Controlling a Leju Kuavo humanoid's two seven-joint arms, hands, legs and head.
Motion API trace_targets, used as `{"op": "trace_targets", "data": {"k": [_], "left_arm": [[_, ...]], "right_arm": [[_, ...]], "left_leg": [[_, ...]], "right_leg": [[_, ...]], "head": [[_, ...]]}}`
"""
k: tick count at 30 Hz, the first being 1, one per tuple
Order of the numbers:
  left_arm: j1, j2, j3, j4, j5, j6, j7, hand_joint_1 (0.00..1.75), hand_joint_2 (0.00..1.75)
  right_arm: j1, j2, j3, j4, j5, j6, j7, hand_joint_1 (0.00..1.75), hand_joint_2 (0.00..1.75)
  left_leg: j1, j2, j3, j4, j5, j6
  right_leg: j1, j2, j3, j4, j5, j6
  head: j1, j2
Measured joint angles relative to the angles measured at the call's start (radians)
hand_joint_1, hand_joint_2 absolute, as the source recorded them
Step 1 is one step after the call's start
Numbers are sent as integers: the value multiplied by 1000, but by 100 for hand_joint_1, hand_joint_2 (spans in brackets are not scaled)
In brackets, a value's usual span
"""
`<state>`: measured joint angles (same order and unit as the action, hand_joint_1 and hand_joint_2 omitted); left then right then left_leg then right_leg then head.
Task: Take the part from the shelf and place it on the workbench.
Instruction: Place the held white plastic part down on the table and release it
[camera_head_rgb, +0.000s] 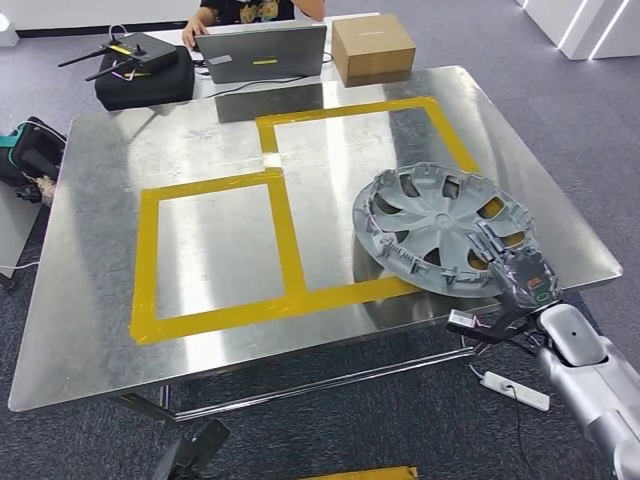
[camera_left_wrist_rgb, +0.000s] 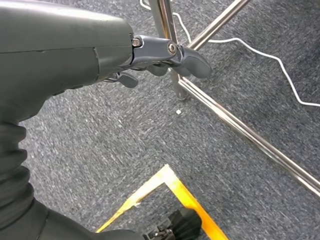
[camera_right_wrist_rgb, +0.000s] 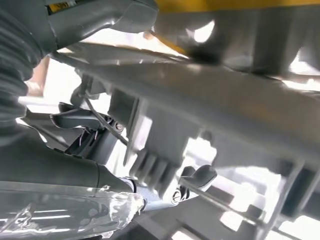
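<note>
The part is a grey plastic hubcap (camera_head_rgb: 441, 225). It lies on the metal workbench (camera_head_rgb: 98, 250) at the right, over the near right corner of the far yellow-taped rectangle (camera_head_rgb: 355, 110). My right hand (camera_head_rgb: 522, 275) grips its near right rim, close to the table's edge. The right wrist view shows the hubcap's ribbed underside (camera_right_wrist_rgb: 226, 100) close up, with my right hand (camera_right_wrist_rgb: 75, 175) wrapped on the rim and the thumb (camera_right_wrist_rgb: 200, 176) under it. My left hand (camera_left_wrist_rgb: 113, 50) hangs over the carpet with nothing in it, its fingers (camera_left_wrist_rgb: 188, 57) loosely stretched out.
A second yellow-taped rectangle (camera_head_rgb: 147, 260) marks the table's left half. At the far edge stand a laptop (camera_head_rgb: 260, 52), a cardboard box (camera_head_rgb: 373, 47) and a black case (camera_head_rgb: 143, 80), with a person (camera_head_rgb: 256, 8) behind. A power strip (camera_head_rgb: 517, 390) lies on the floor.
</note>
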<state>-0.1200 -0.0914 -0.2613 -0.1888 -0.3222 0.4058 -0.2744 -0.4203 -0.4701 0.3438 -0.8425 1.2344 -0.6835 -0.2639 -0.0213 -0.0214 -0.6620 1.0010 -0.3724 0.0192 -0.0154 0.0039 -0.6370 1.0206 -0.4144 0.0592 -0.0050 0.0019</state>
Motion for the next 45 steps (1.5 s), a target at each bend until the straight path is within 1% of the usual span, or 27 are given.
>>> {"op": "trace_targets", "data": {"k": [2,7,10,12,14,21,22,23,24,27,28,29,31,35,38,40,42,45], "left_arm": [[3,0,0,0,-4,4,3,0,0],[5,1,0,0,-12,9,9,0,0],[5,1,0,0,-13,9,10,0,0],[5,1,0,0,-15,9,10,0,0],[5,2,0,0,-16,9,10,0,0],[7,3,0,0,-19,11,18,0,0],[8,4,0,0,-20,12,20,0,0],[9,4,0,0,-21,13,22,0,0],[11,4,0,0,-22,13,24,0,0],[13,4,1,0,-27,10,26,0,0],[13,3,2,0,-29,8,26,0,0],[12,2,3,0,-31,7,26,0,0],[12,-1,8,0,-32,7,23,0,0],[12,-6,22,0,-31,3,20,0,0],[12,-7,28,0,-21,-10,35,0,0],[13,-9,39,0,-6,-14,46,0,0],[15,-11,56,0,14,-13,49,0,0],[22,-15,87,0,43,-4,42,0,0]], "right_arm": [[5,0,-18,1,-46,59,-10,0,175],[9,0,-56,-1,-228,298,-60,0,175],[1,-1,-73,-14,-308,419,-66,0,175],[-8,-4,-80,-21,-341,482,-63,0,175],[-14,-9,-82,-24,-354,510,-63,0,175],[-21,-16,-84,-31,-385,555,-62,0,175],[-21,-20,-84,-36,-383,548,-62,0,175],[-19,-23,-84,-46,-373,520,-63,0,175],[-13,-25,-84,-62,-350,459,-65,0,175],[25,-13,-90,-142,-251,181,-74,0,175],[44,-3,-91,-177,-221,112,-71,0,175],[65,9,-92,-217,-193,68,-64,0,175],[109,33,-90,-307,-156,35,-39,0,175],[165,66,-89,-470,-139,25,5,0,175],[194,86,-95,-558,-123,8,22,0,175],[224,109,-107,-629,-133,-3,21,0,175],[274,147,-130,-721,-179,-8,-23,0,175],[385,238,-192,-881,-295,-12,-162,0,175]], "left_leg": [[0,0,0,0,0,0],[0,0,0,0,0,0],[0,0,0,0,0,0],[0,0,0,0,0,0],[0,0,0,0,0,0],[0,0,0,0,0,0],[-1,0,0,0,0,0],[-1,0,-1,0,0,0],[-1,0,-1,0,0,0],[0,0,0,0,0,0],[0,0,0,0,0,0],[0,0,0,0,0,0],[1,0,0,0,0,0],[1,0,0,0,-1,-1],[1,0,0,0,-1,-2],[1,0,0,0,-1,-1],[1,0,0,0,-1,-1],[1,-1,0,0,-3,-2]], "right_leg": [[0,1,0,0,0,0],[0,1,-1,0,0,0],[0,1,-1,0,0,0],[0,1,-1,0,0,0],[0,1,-1,0,0,0],[0,1,-1,0,0,0],[0,1,-1,0,0,0],[-1,1,-1,0,0,0],[0,1,-1,0,0,0],[0,1,-1,0,0,0],[0,1,-1,0,0,0],[0,1,-1,0,-1,0],[1,0,-1,0,-1,-1],[1,0,-1,0,-2,-2],[1,0,-1,0,-3,-2],[1,0,-1,0,-3,-2],[1,-1,0,0,-3,-2],[1,-3,0,0,-5,-2]], "head": [[0,0],[0,0],[0,0],[0,0],[0,0],[0,0],[0,0],[0,0],[0,0],[0,0],[0,0],[0,0],[0,0],[0,0],[0,0],[0,0],[0,0],[0,0]]}}
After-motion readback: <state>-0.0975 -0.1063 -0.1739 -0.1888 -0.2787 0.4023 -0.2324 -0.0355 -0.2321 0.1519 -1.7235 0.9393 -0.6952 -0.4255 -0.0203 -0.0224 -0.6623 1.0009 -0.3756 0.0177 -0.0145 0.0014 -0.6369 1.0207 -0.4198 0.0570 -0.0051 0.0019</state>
